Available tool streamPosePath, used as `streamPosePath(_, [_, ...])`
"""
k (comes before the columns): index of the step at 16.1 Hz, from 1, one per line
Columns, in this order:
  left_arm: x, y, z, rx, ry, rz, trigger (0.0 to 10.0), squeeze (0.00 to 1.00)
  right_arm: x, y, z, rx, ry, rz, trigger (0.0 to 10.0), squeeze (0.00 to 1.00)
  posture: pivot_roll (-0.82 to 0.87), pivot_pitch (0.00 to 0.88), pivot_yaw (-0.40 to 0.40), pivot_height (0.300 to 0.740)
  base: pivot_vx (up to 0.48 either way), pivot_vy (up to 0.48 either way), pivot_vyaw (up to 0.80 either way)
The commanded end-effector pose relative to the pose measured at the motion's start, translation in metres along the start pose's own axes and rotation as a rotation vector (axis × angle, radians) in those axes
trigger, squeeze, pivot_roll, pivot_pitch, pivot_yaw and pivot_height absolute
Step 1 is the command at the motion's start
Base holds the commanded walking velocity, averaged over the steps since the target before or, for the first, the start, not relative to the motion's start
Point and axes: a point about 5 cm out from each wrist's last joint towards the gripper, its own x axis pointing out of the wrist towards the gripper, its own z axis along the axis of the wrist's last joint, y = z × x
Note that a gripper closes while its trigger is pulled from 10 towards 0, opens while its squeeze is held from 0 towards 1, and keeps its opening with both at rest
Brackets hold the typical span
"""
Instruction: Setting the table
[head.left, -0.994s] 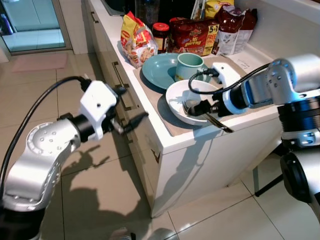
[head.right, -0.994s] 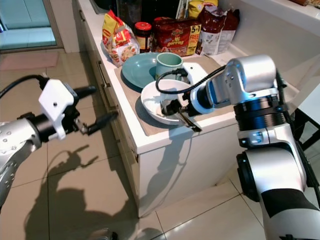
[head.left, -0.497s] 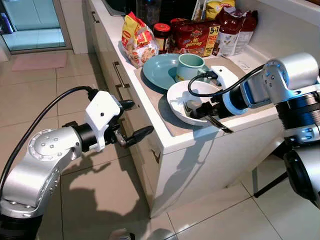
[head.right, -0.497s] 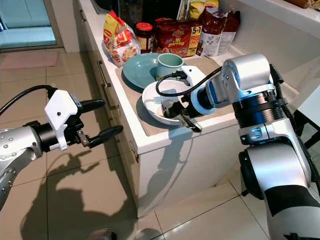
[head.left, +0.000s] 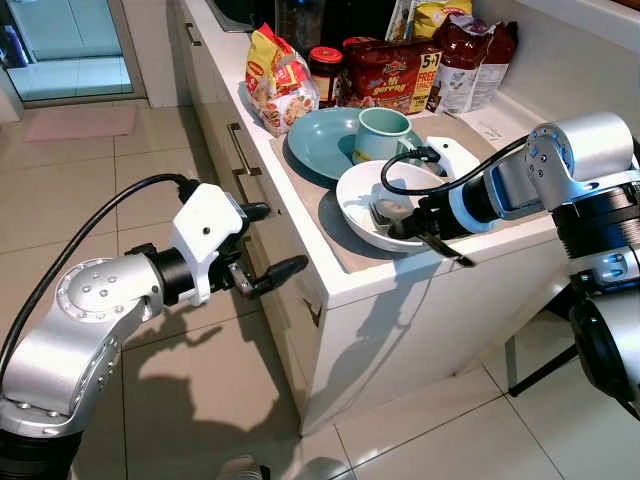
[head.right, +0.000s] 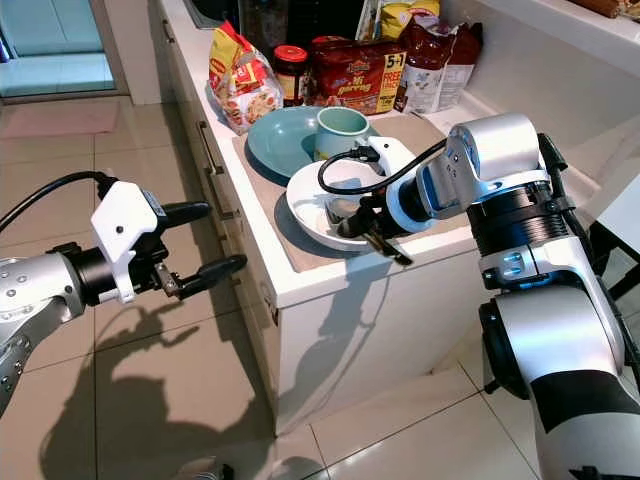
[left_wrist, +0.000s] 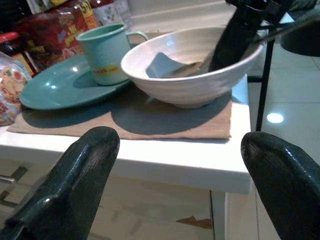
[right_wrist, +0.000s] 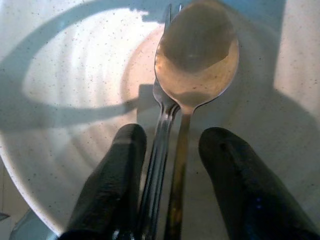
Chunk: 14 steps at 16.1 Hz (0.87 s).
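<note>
A white bowl (head.left: 358, 196) stands on a tan placemat (head.left: 343, 250) at the near corner of the white counter (head.left: 400, 282). A spoon (right_wrist: 197, 50) and a fork (right_wrist: 159, 131) lie in it, handles poking out over the near rim. My right gripper (head.left: 402, 222) reaches into the bowl; its open fingers (right_wrist: 120, 170) straddle both handles, one finger against the fork, the other just clear of the spoon. Behind the bowl are a teal plate (head.left: 315, 142) and a teal mug (head.left: 383, 133). My left gripper (head.left: 281, 238) hovers open and empty in front of the drawers, level with the counter edge.
Snack packets (head.left: 277, 78), a red-lidded jar (head.left: 323, 66) and bags (head.left: 462, 60) crowd the back of the counter. Drawer handles (head.left: 237, 150) run along the cabinet front beside my left arm. Tiled floor (head.left: 110, 190) lies open to the left; a chair leg (head.left: 525, 370) stands at the right.
My left gripper dipped and swung toward the counter a second ago, then held. The right gripper stays in the bowl, shifted only slightly.
</note>
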Motion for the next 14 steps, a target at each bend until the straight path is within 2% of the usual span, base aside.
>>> streamPosePath(1, [0.0004, -0.0032, 0.0049, 0.015, -0.005, -0.025, 10.0, 0.0, -0.0069, -0.0015, 0.0053, -0.015, -0.014, -0.024, 0.0, 0.0, 0.07, 0.0, -0.088, 0.74, 0.0, 0.0, 0.0])
streamPosePath(14, [0.0019, -0.0033, 0.0057, 0.025, 0.0, -0.022, 10.0, 0.0, -0.0095, -0.0043, 0.0095, -0.062, -0.025, -0.039, 0.0, 0.0, 0.07, 0.0, -0.094, 0.74, 0.0, 0.0, 0.0])
